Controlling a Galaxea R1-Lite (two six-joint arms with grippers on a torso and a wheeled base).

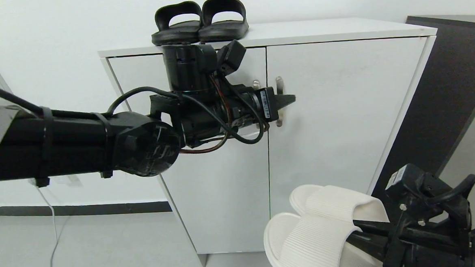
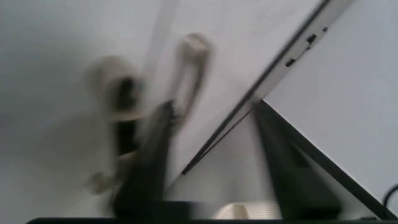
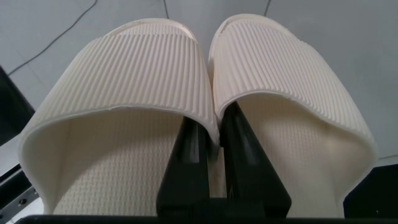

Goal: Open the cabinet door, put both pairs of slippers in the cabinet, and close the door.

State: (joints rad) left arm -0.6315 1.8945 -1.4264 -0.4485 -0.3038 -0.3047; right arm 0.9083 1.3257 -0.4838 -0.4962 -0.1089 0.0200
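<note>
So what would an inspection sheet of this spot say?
Surface: white cabinet top, bearing the black slippers at its front edge.
Job's things: both cabinet doors shut; white slippers held low in front of the cabinet.
Clutter: nothing seen.
Grippers: left gripper at the right door's handle; right gripper clamped on the white slippers' straps.
Cables: black cables looped along the left arm; thin cable on the floor.
Surroundings: white wall; dark panel beside the cabinet.
</note>
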